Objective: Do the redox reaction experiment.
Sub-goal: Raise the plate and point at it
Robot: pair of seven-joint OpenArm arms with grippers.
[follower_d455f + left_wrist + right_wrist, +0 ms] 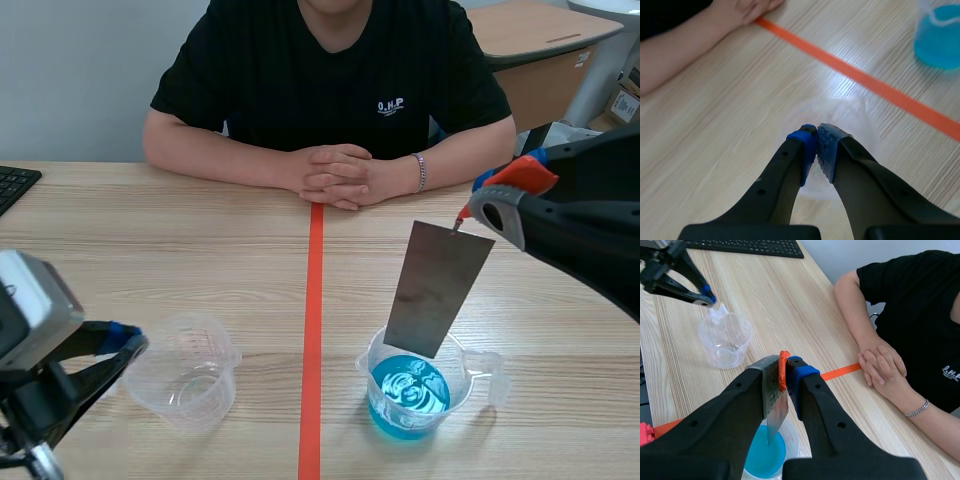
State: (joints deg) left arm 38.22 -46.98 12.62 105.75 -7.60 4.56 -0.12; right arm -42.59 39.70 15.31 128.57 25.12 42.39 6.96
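One plate (438, 288), pinched at its top edge by a red clip in the closed right hand (465, 218), hangs tilted with its long axis running down and slightly left of that hand, lower end inside the beaker (368, 368) rim, seemingly just above the liquid (410, 392); left hand (135, 343) closed on nothing near the cup (185, 385).

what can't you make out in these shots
- Scene view: whether the metal plate dips into the blue liquid; its own lower edge covers the contact.
- Left wrist view: the clear cup, mostly hidden under the left gripper.
- Scene view: keyboard, cut off by the edge.
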